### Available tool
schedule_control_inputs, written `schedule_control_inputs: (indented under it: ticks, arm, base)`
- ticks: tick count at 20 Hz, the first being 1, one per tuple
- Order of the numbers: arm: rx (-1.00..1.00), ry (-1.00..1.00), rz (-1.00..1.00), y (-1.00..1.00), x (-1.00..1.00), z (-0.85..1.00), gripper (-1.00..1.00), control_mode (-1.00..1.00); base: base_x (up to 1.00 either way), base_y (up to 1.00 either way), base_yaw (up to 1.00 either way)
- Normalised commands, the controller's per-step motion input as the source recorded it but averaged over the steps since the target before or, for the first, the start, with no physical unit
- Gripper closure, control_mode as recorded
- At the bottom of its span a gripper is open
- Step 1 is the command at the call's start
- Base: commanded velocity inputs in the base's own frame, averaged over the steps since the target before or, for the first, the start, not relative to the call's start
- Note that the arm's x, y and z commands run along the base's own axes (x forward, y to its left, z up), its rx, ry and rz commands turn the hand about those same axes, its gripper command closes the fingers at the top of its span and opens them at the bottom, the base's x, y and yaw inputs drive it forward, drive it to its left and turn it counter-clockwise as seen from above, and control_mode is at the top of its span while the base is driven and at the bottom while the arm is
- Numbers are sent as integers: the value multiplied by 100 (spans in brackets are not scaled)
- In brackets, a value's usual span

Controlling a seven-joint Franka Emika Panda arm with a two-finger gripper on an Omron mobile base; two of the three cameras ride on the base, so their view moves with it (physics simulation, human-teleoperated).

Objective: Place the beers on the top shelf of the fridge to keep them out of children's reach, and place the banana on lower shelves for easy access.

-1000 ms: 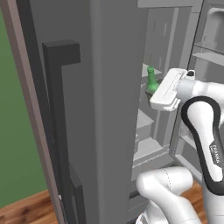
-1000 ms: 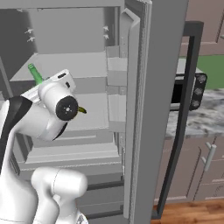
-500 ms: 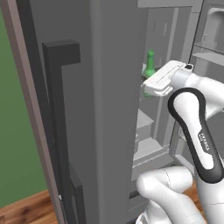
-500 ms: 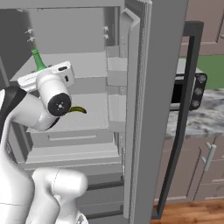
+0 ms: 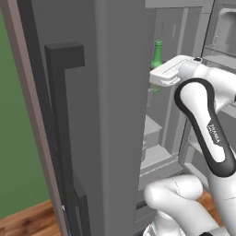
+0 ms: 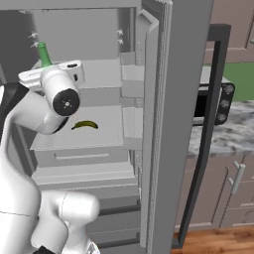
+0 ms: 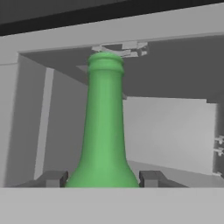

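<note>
Now gripper (image 7: 102,178) clamped on smooth green glass bottle (image 7: 103,127), long neck upright, inside fridge (image 6: 99,94).

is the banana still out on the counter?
No. The banana lies on a lower shelf inside the open fridge, below where the gripper holds the green bottle.

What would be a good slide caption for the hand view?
Gripper shut on the upright green beer bottle, facing the open fridge interior.

black microwave (image 6: 212,103) on marble counter (image 6: 229,136), brown cabinets (image 6: 233,183), wood floor (image 5: 25,223)
</note>
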Motion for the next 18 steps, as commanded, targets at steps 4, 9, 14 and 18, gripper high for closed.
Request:
schedule_control_inputs:
  ticks: [4,9,14,18]
  arm:
    - [0,0,0,1,20,0,100,-100]
    - [0,0,0,12,20,-1,100,-100]
    - [0,0,0,21,25,-3,100,-100]
    - [0,0,0,29,29,-8,100,-100]
  base:
    - [0,0,0]
    - [0,0,0]
    - [0,0,0]
    - [0,0,0]
